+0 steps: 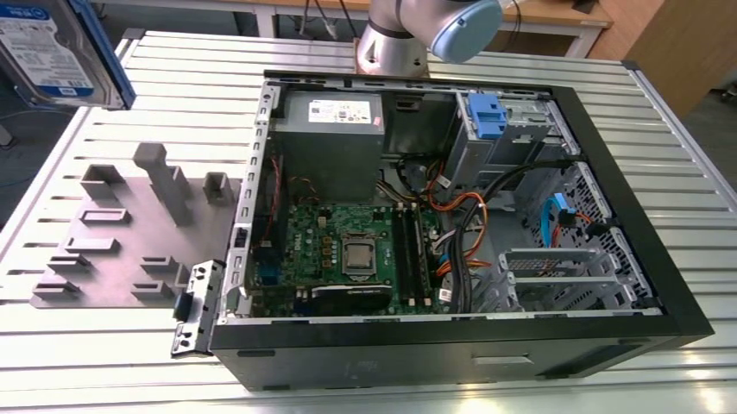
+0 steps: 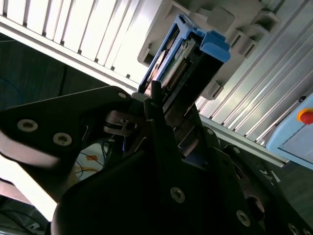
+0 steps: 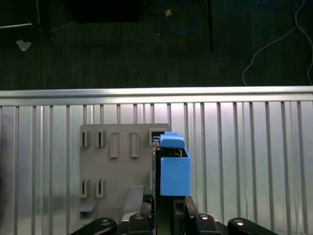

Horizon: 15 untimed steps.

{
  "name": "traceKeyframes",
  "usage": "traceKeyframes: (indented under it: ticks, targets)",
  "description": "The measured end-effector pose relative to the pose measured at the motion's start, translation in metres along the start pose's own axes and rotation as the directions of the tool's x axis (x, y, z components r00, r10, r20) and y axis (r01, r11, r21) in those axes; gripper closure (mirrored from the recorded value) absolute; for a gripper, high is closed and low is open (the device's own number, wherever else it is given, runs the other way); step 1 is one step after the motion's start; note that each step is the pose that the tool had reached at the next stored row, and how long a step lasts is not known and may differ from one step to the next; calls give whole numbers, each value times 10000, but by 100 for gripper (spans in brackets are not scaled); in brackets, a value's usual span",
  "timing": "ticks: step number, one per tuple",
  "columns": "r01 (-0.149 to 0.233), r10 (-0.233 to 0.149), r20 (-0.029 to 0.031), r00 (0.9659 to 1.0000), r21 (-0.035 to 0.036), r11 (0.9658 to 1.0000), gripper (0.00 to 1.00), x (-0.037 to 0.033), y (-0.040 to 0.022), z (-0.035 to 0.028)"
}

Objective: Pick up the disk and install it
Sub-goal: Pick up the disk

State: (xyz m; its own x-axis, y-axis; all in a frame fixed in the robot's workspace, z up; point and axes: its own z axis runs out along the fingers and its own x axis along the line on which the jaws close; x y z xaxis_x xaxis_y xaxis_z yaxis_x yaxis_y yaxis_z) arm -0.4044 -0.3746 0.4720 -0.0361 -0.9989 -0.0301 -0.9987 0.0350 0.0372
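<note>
My hand [image 2: 164, 110] is clamped tight on one end of the flat silver-grey hard drive with blue plastic rails [image 3: 171, 169], the one disk here. It hangs in the air above the single grey slotted holder plate [image 3: 115, 169] on the ribbed metal table [image 3: 244, 147]. I judge that gripping it by the end leaves the rails free to slide in. The one open black computer case [image 1: 461, 341] sits well apart, toward the exterior view's right.
</note>
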Motion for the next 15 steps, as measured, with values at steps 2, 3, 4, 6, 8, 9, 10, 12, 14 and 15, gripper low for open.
traceKeyframes:
  ticks: [2,3,4,6,8,9,10,12,14,15]
  targets:
    - [0,0,-1,10000,-2,10000,65,-2,2,-71]
    - [0,0,-1,10000,-1,10000,65,-3,4,-102]
    - [0,0,-1,10000,-1,10000,65,-4,5,-132]
    - [0,0,-2,10000,-2,10000,65,-5,6,-171]
    - [0,0,0,10000,0,10000,65,-6,6,-176]
    - [0,0,0,10000,0,10000,65,-5,6,-177]
    - [0,0,-1,10000,-1,10000,65,-6,6,-179]
    - [0,0,-1,10000,-1,10000,65,-6,6,-181]
    - [0,0,-1,10000,-1,10000,65,-6,5,-182]
    - [-1,1,-1,10000,-2,10000,65,-7,-1,-183]
